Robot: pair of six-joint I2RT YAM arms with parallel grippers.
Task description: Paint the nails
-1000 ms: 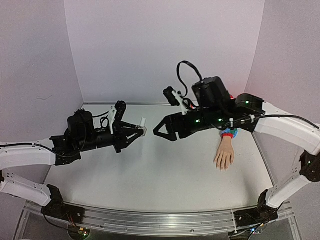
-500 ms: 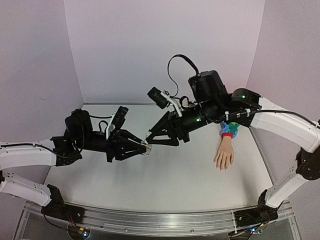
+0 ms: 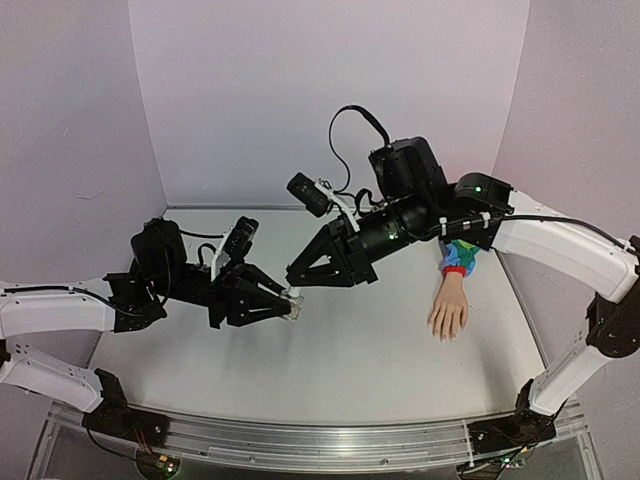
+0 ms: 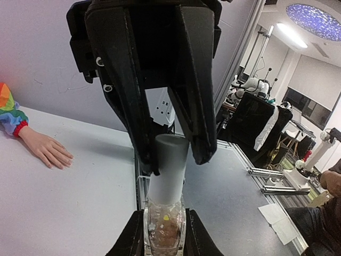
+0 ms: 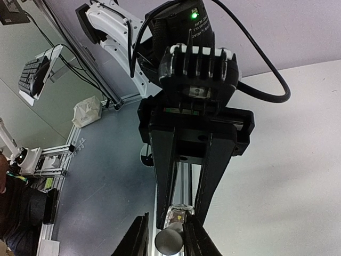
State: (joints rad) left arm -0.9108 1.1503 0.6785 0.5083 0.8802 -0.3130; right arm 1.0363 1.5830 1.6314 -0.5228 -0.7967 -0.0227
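A small clear bottle with a grey cap is held above the table's middle by my left gripper, shut on its glass body. My right gripper points down-left at it, its fingers either side of the cap. One finger touches the cap and a thin gap shows beside the other. The pale fake hand lies flat at the right with its rainbow sleeve, well away from both grippers. The nails point toward the near edge, too small to make out.
Both arms meet over the white table. Walls close off the back and both sides. An aluminium rail runs along the near edge. The right forearm passes over the sleeve end of the fake hand.
Both arms have come together at the table's middle. The left one lowered the bottle rightward, and the right one moved left onto the cap, its wide jaws narrowing round it.
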